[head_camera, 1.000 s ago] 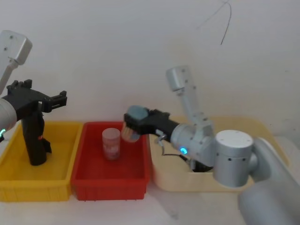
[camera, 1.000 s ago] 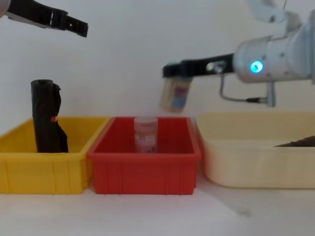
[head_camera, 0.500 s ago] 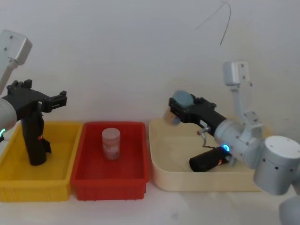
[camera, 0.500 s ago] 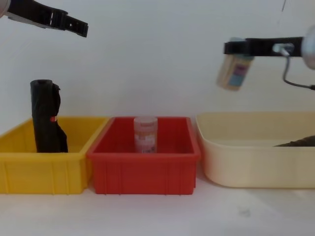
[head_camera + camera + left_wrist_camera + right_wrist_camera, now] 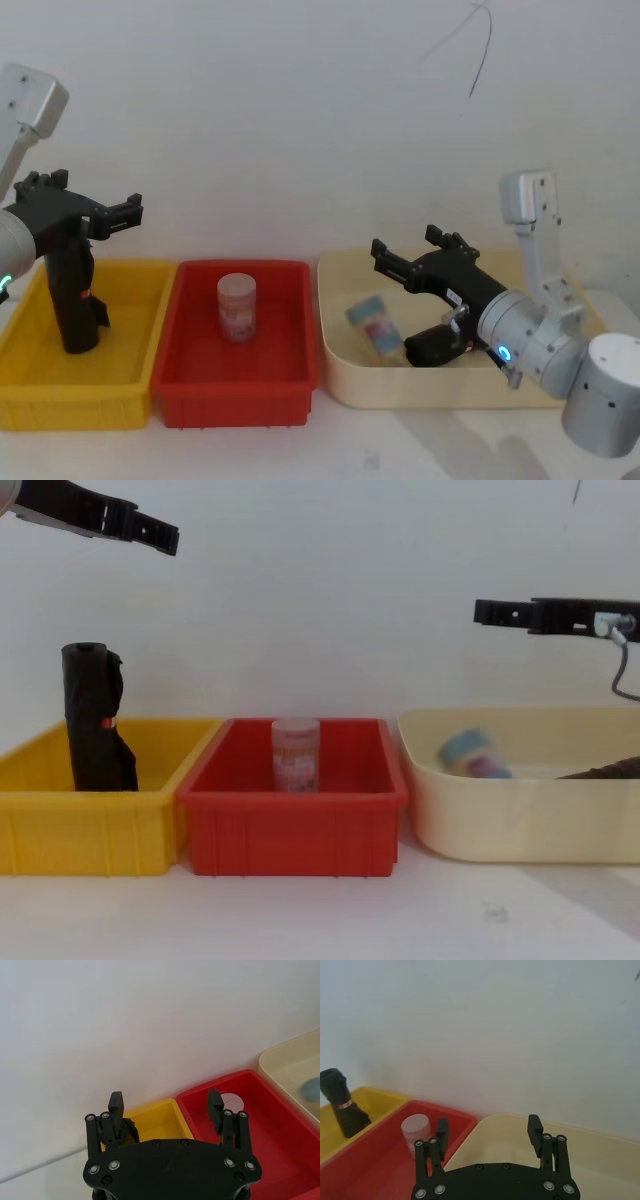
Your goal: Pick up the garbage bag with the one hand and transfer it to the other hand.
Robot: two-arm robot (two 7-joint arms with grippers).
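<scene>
Garbage bag (image 5: 72, 297): upright in yellow bin (image 5: 120, 375), far left.
Left gripper (image 5: 88, 212): released, above the bag.
Right gripper (image 5: 413, 262): released, above cream tub (image 5: 340, 370).

Silver-white arms carry black two-fingered end effectors with round screws, left (image 5: 166, 1112) and right (image 5: 487, 1132).

Soft, even light fills the scene — bright enough that the white wall (image 5: 300, 120) reads pale grey, with no hard glare. Shadows are faint: a dim patch under the red bin (image 5: 295, 820) and the cream tub (image 5: 520, 820) on the surface (image 5: 320, 920). A small tilted container (image 5: 470, 755) in the tub looks smeared with motion blur — its label cannot be read. A blue ring (image 5: 504, 353) glows on the right arm.
</scene>
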